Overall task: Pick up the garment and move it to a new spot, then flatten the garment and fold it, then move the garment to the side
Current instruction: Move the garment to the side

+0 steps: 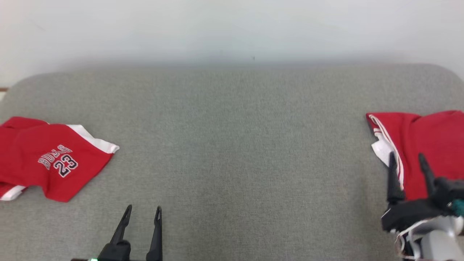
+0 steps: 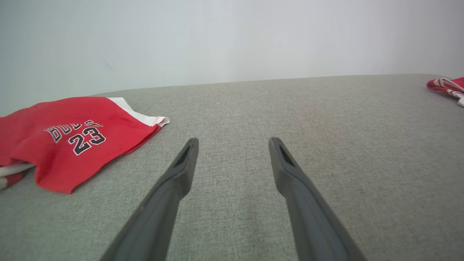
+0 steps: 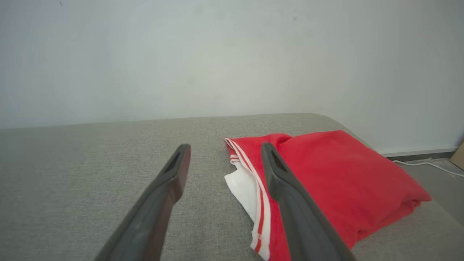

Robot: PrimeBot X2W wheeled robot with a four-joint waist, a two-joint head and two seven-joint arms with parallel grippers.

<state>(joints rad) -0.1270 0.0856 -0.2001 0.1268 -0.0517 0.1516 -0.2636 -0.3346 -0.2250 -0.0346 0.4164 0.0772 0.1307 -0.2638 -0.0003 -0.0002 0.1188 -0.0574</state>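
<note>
The folded garment (image 1: pixel 431 137) is lying at the right end of the pad (image 1: pixel 232 137) — the right gripper (image 1: pixel 406 155) is hanging by it, fingers (image 1: pixel 393 177) spread, holding nothing. The left gripper (image 1: pixel 143 207) is gaping too, near the numbered shirt (image 1: pixel 50 159).

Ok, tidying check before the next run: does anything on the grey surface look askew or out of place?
Slightly. The folded red garment at the right edge has a white layer poking out of its side, and the Bulls garment on the left lies rumpled, not folded. Nothing damaged.

Head view looks down on the grey cushion (image 1: pixel 232 145); both wrist views skim low across it toward the wall (image 2: pixel 232 36).
</note>
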